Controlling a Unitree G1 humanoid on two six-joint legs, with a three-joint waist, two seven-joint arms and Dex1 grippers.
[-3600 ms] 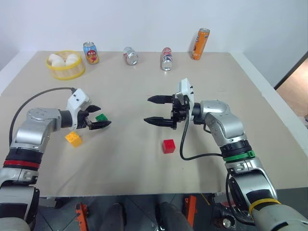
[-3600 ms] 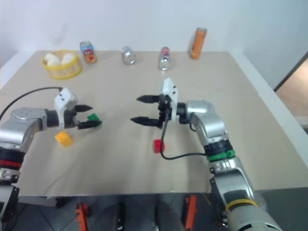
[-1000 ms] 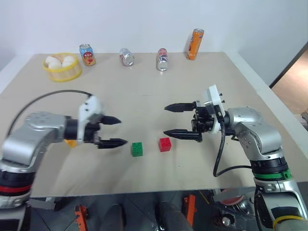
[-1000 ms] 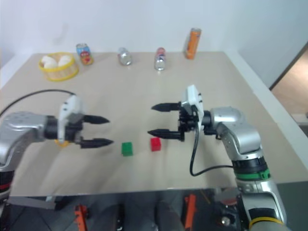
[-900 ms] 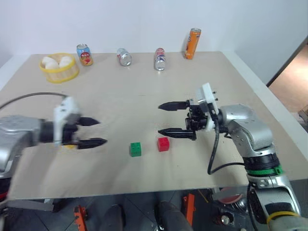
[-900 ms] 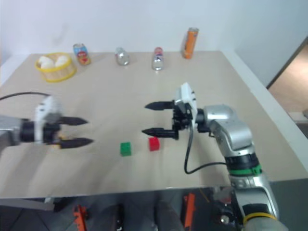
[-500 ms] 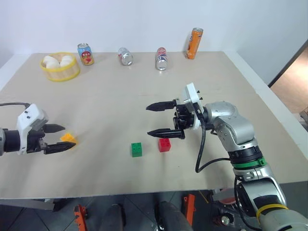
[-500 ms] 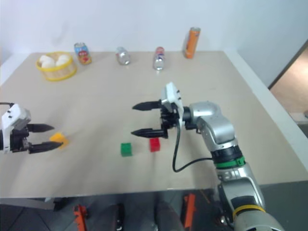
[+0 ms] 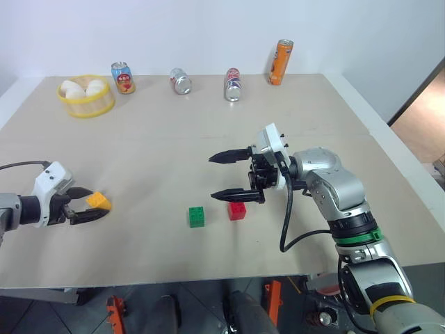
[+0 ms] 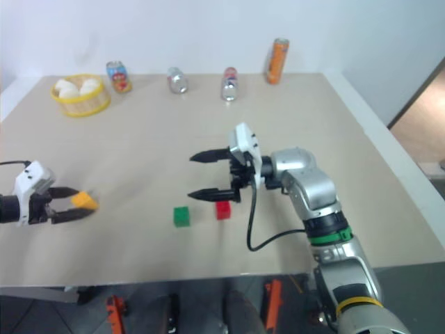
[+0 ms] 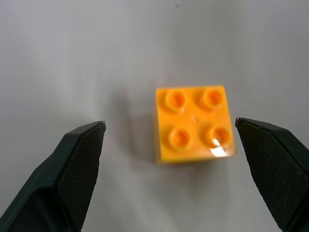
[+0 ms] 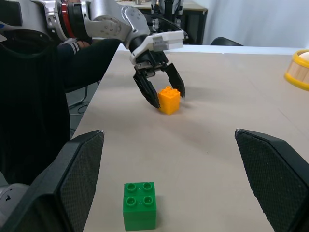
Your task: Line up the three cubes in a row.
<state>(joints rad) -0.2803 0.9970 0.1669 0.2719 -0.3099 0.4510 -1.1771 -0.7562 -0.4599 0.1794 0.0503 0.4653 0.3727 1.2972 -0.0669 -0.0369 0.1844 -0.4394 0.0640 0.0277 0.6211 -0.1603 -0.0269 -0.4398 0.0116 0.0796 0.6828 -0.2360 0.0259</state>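
Left wrist view is showing the left gripper (image 9: 89, 207) spreading its fingers around the orange cube (image 11: 193, 123), not yet touching, likely to fetch it toward the row. Green cube (image 9: 197, 216) and red cube (image 9: 238, 210) are sitting side by side just below the right gripper (image 9: 228, 176), which is hovering spread wide.

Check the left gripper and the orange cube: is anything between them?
Nothing visible. The orange cube sits on bare table between the open fingers of the left gripper, with a gap on each side.
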